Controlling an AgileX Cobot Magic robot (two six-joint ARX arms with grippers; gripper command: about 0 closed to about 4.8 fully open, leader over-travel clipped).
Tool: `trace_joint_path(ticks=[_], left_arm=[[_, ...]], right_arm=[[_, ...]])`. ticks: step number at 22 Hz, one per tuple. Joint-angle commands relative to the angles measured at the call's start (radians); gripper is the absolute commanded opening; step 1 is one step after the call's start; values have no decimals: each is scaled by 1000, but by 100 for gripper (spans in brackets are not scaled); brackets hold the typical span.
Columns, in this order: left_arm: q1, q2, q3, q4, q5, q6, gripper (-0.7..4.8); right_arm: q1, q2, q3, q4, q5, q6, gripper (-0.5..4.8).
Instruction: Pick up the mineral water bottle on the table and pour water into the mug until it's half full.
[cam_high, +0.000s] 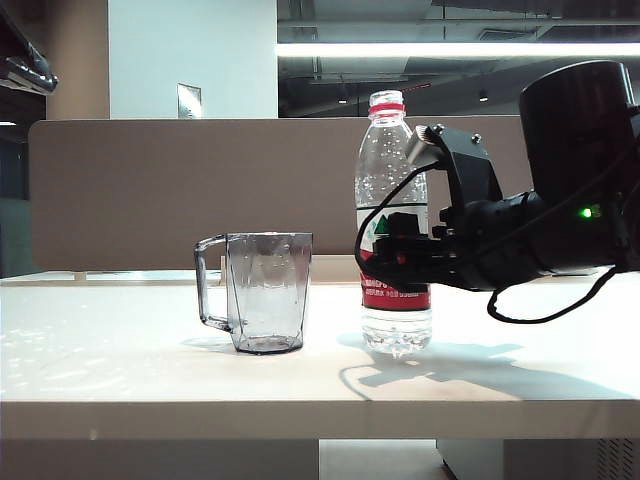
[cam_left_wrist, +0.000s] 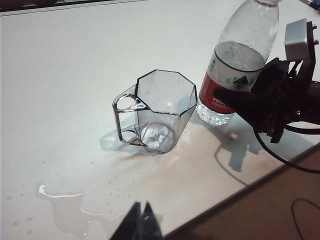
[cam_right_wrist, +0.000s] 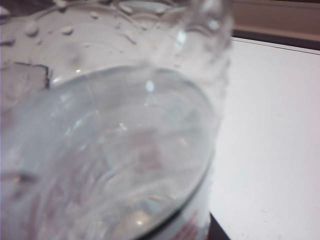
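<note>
Two grippers serve us: our right gripper (cam_high: 400, 250) clamps the upright mineral water bottle (cam_high: 393, 215) at its label for lifting, just beside the empty mug (cam_high: 262, 291) on the table (cam_high: 120, 340); our left gripper (cam_left_wrist: 140, 226) hovers clenched, clear.

bottle label (cam_left_wrist: 226, 87) reading "NON…" (rest hidden), green mountain logo

A long beige partition panel (cam_high: 150, 190) runs behind the worktop (cam_high: 120, 360), which is white with a thick pale front edge. Above the panel stands a pale wall (cam_high: 190, 50) bearing a small plaque (cam_high: 189, 101). A bright strip light (cam_high: 450, 49) crosses the dark, open ceiling (cam_high: 400, 15).
</note>
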Motion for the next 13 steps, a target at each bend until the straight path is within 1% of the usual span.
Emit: trace_joint_path(ticks=[1,2,7,8,10,13], left_arm=[[0,-2,3,13,0,0,-5],[0,-2,3,13,0,0,-5],[0,-2,3,13,0,0,-5],[0,-2,3,13,0,0,-5],[0,-2,3,13,0,0,-5],[0,-2,3,13,-1,0,-5]], right_arm=[[1,-7,9,16,4,-37,263],[0,-12,14,7,13,-71,263],[0,-45,46,-112,19,-102,264],[0,-58,64,-172,21,-145,264],[0,-82,81,-237,34,-220,264],[0,-109,84,-270,41,-315,264]])
